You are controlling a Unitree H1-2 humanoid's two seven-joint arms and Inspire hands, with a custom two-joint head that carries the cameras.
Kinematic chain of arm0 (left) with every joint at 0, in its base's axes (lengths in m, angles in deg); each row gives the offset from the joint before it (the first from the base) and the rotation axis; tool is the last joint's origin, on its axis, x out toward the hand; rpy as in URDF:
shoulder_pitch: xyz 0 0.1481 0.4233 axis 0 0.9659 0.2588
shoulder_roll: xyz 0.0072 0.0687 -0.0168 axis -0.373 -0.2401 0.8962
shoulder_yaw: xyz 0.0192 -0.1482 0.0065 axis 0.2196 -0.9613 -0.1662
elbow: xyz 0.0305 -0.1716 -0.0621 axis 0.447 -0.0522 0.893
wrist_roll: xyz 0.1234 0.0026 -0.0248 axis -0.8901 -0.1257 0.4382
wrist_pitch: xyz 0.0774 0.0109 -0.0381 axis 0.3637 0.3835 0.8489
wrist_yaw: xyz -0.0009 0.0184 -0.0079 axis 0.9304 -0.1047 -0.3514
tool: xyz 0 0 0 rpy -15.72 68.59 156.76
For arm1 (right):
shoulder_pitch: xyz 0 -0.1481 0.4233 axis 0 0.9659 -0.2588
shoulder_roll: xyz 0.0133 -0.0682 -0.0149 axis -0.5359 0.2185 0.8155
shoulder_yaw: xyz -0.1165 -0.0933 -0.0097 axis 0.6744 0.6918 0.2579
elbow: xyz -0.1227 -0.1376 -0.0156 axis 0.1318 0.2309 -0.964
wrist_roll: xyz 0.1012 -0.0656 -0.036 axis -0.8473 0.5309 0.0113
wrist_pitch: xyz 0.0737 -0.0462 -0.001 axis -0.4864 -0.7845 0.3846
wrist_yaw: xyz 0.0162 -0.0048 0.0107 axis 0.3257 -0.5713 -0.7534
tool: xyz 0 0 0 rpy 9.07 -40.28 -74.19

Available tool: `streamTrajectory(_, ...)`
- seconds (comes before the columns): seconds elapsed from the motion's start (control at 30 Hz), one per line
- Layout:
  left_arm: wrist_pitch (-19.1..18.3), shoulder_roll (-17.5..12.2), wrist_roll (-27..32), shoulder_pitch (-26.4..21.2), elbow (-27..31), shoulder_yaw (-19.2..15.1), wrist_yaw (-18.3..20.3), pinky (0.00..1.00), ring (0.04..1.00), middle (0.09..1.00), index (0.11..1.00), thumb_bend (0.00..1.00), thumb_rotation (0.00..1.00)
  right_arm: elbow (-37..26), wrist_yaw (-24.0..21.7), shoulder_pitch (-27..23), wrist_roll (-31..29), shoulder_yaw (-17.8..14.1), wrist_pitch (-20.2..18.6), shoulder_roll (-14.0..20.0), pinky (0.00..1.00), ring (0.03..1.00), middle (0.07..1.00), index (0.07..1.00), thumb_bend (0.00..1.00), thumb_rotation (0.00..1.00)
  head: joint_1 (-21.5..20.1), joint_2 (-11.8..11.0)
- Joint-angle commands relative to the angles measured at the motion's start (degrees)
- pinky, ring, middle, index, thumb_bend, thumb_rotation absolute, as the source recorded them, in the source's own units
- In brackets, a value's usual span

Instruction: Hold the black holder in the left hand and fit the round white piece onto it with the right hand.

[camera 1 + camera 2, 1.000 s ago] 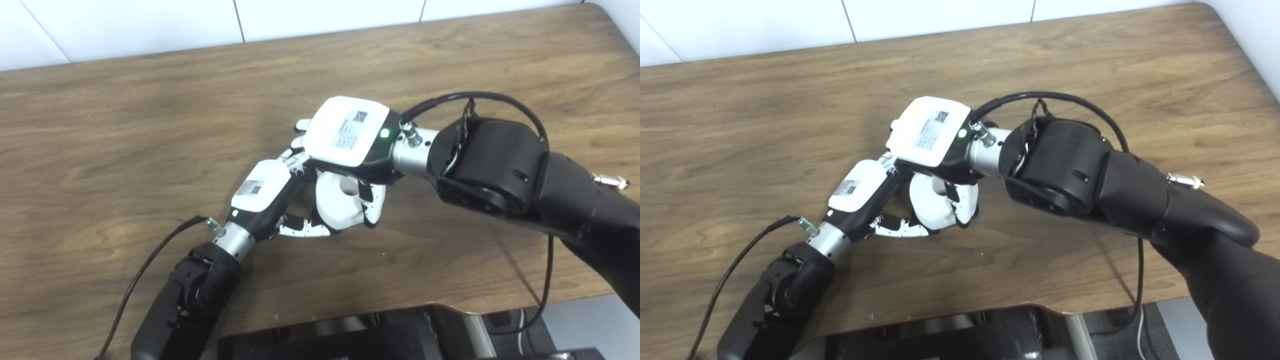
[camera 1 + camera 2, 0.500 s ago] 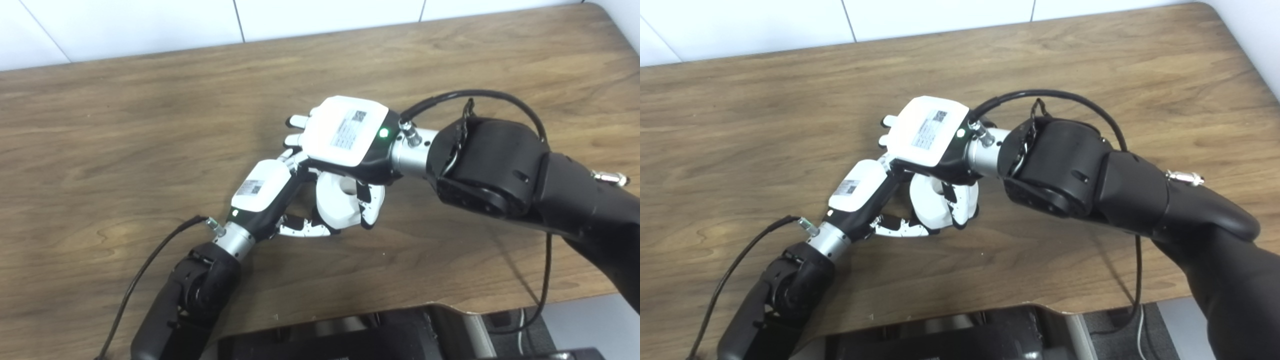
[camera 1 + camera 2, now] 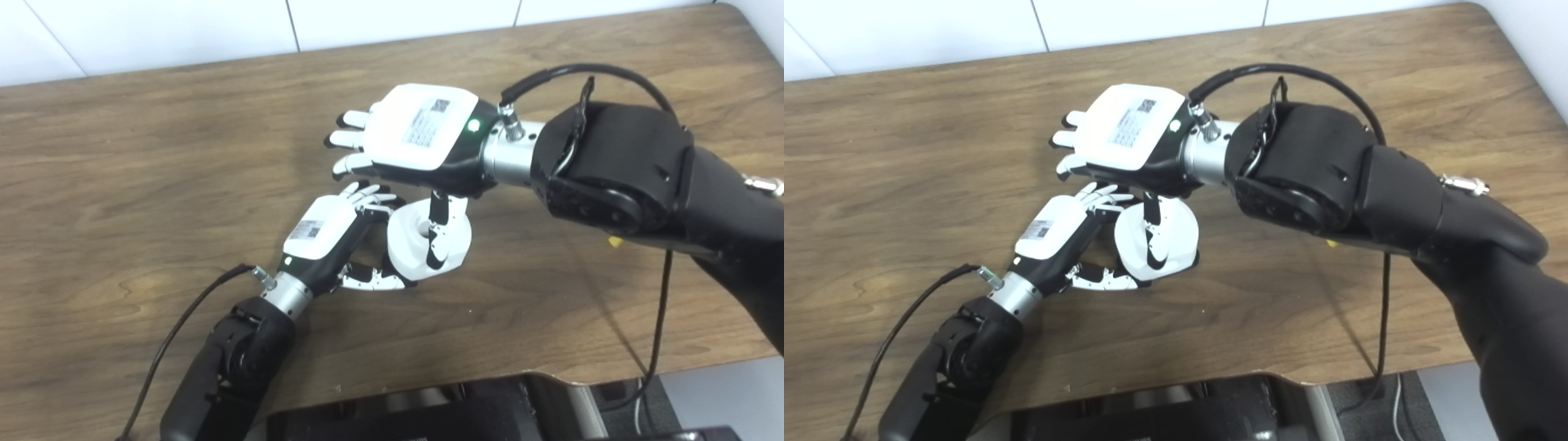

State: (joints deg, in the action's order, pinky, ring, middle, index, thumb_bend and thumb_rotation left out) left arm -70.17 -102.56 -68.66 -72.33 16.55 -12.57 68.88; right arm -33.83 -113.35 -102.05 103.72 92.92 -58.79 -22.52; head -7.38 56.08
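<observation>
Gripping white piece [image 3: 411, 242], left hand [image 3: 324, 236]

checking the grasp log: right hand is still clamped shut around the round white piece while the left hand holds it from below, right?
Not quite. The right hand is open, fingers spread above the round white piece, only its thumb hanging in front of it, as the left eye view shows. The left hand does hold the piece.

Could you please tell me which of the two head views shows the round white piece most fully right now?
The right eye view: there the round white piece shows a broad face, crossed only by the right robot hand's thumb. In the left eye view the same piece looks narrower, though its centre hole is clearer. The left robot hand holds it.
</observation>
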Motion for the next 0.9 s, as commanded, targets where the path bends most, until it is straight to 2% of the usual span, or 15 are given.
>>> streamTrajectory(0.0,-0.98,-1.07,-0.76,0.27,-0.55,0.61,3.02,0.98,0.892,0.805,0.487,0.51,0.06,-0.71,-5.75,-2.88,-0.13,-2.09,-4.13,0.88,0.88,1.000,0.976,0.863,1.00,0.46,0.03,0.04)
streamTrajectory(0.23,-1.18,-1.31,-0.49,0.55,-0.28,0.39,3.20,0.98,0.883,0.793,0.487,0.52,0.06,-0.13,-5.75,-4.01,-1.92,-4.54,-4.14,1.87,0.84,1.000,0.979,0.872,1.00,0.44,0.50,-0.06)
streamTrajectory(0.6,-2.41,-1.57,-1.28,0.53,0.50,0.33,4.84,0.98,0.864,0.783,0.496,0.52,0.08,0.63,-5.75,-3.94,-1.37,-4.76,-4.13,2.37,0.87,1.000,0.981,0.881,1.00,0.46,0.87,-0.24)
streamTrajectory(0.63,-2.71,-1.64,-1.49,0.48,0.65,0.41,5.27,0.98,0.864,0.789,0.573,0.67,0.17,0.59,-5.75,-3.86,-1.37,-4.84,-4.13,2.34,0.87,1.000,0.981,0.881,1.00,0.46,0.79,-0.22)
streamTrajectory(0.67,-2.93,-1.69,-1.62,0.45,0.78,0.47,5.62,0.98,0.868,0.801,0.637,0.78,0.24,0.57,-5.75,-3.81,-1.28,-4.82,-4.13,2.32,0.87,1.000,0.980,0.880,1.00,0.46,0.75,-0.31)
streamTrajectory(0.77,-3.28,-1.94,-1.69,0.26,1.00,0.70,6.56,0.98,0.876,0.824,0.721,0.91,0.32,0.72,-5.75,-3.72,-0.81,-4.48,-4.13,2.30,0.88,1.000,0.984,0.880,1.00,0.46,0.95,-0.45)
streamTrajectory(0.87,-3.87,-2.16,-1.70,0.05,1.28,0.95,7.59,0.98,0.890,0.849,0.777,0.97,0.36,0.72,-5.75,-3.63,-0.56,-4.33,-4.12,2.29,0.89,1.000,0.982,0.879,1.00,0.46,1.10,-0.54)
